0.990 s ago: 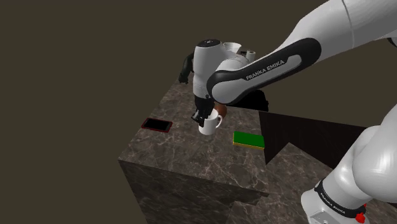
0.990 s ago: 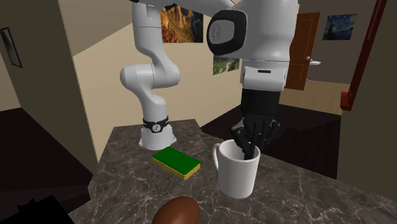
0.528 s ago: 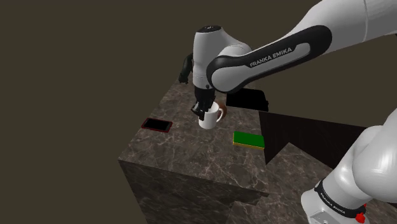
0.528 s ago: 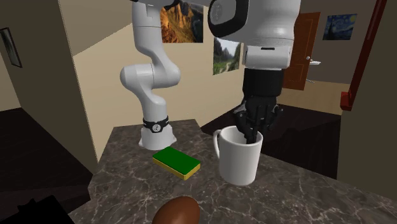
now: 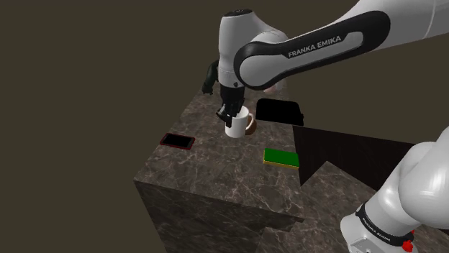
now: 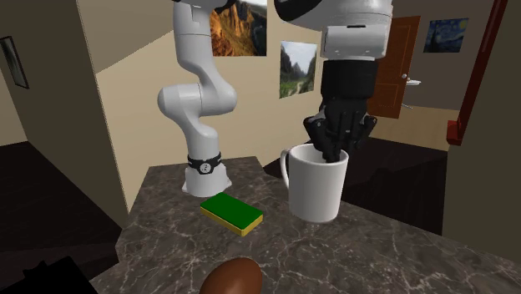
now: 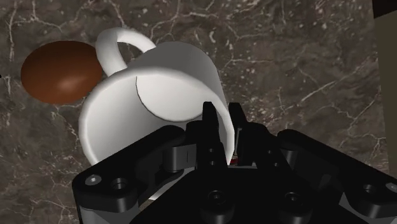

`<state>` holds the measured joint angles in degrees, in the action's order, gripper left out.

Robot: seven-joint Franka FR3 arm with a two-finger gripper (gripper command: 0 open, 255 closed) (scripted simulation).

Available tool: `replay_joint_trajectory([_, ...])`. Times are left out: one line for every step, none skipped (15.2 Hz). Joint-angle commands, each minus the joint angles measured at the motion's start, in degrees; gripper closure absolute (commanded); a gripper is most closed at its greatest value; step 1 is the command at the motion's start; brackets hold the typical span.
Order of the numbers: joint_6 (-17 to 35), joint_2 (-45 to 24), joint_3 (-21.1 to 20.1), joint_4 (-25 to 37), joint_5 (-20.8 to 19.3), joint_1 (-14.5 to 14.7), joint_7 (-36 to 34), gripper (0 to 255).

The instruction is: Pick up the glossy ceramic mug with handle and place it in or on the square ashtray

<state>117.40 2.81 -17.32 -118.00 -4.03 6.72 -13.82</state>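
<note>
A white glossy mug (image 5: 237, 127) with a handle hangs above the dark marble table (image 5: 216, 180), clear of its top. My black gripper (image 5: 227, 117) is shut on the mug's rim, one finger inside the cup and one outside. In the second exterior view the mug (image 6: 317, 188) hangs upright under the gripper (image 6: 332, 154), handle towards that view's left. From the wrist, the gripper (image 7: 226, 127) pinches the wall of the mug (image 7: 153, 95). A flat dark square ashtray with a red rim (image 5: 177, 141) lies on the table to the shoulder view's left of the mug.
A green and yellow sponge (image 5: 280, 157) lies on the table towards the stand. A brown egg-shaped thing (image 7: 60, 71) rests beside the mug's handle. A black box (image 5: 279, 111) stands at the table's back. The table drops off sharply at its front and left edges.
The arm has lifted the mug off the table top and higher; the grip on the rim is unchanged. Nothing else on the table has moved.
</note>
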Motion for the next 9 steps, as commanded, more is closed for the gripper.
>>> replay_joint_trajectory([-1.61, 0.53, 0.0, 1.11, 0.24, 0.02, 0.19, 255])
replay_joint_trajectory([-1.48, 1.21, 0.76, 0.42, 0.46, -0.62, 1.69, 255])
replay_joint_trajectory([-1.37, 1.84, 1.53, -0.2, 0.65, -1.26, 3.18, 255])
replay_joint_trajectory([-1.27, 2.41, 2.32, -0.75, 0.81, -1.88, 4.66, 255])
replay_joint_trajectory([-1.19, 2.92, 3.1, -1.24, 0.94, -2.52, 6.14, 255])
replay_joint_trajectory([-1.12, 3.37, 3.89, -1.66, 1.04, -3.15, 7.6, 255])
replay_joint_trajectory([-1.06, 3.76, 4.71, -2.02, 1.11, -3.76, 9.06, 255])
replay_joint_trajectory([-1.01, 4.09, 5.51, -2.31, 1.16, -4.38, 10.52, 255])
replay_joint_trajectory([-0.97, 4.37, 6.32, -2.54, 1.2, -5.0, 11.96, 255])
